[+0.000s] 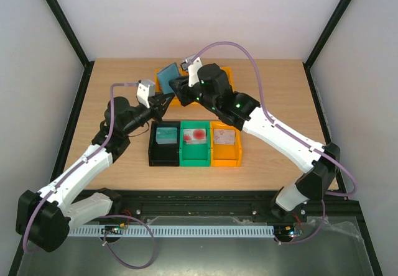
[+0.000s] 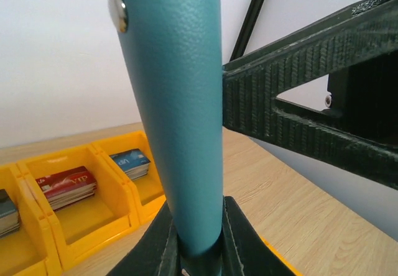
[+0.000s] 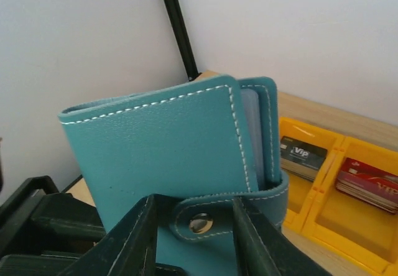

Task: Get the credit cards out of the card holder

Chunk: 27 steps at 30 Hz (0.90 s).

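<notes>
One card holder point(image 1: 166, 76) above table point(image 1: 286, 83), white walls point(image 1: 155, 15).

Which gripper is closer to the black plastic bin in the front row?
Left. The left gripper hangs just past the far wall of the black plastic bin, shut on the slate-blue bifold wallet. The right gripper is closing on the same wallet farther back, over the yellow plastic tray.
</notes>
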### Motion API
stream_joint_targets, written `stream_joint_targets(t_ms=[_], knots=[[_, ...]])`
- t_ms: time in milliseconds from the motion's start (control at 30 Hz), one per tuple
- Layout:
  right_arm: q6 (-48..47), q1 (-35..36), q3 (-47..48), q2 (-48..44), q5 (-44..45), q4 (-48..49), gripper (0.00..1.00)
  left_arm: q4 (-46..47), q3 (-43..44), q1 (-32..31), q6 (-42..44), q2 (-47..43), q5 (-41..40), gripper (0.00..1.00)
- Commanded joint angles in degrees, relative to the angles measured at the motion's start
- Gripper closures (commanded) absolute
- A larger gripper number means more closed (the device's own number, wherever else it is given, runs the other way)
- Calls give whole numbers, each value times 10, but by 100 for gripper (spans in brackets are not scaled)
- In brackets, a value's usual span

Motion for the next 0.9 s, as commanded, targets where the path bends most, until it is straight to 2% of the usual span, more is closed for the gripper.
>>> stream_joint_targets(t_ms=[0,167,367,500,667,867], knots=[[-3,5,22,6,62,-17,69,31,7,-4,8,-12,5,98],[2,5,23,16,108,-37,82,35,8,-5,10,-12,11,98],[6,5,19,21,121,-58,98,36,7,-5,14,-13,2,98],[7,5,19,21,128,-66,98,36,5,-5,15,-14,3,98],[-7,1,14,12,184,-84,98,29,2,-5,20,-18,2,98],[-12,-42,2,-2,204,-125,98,19,-4,-5,27,-23,6,98]])
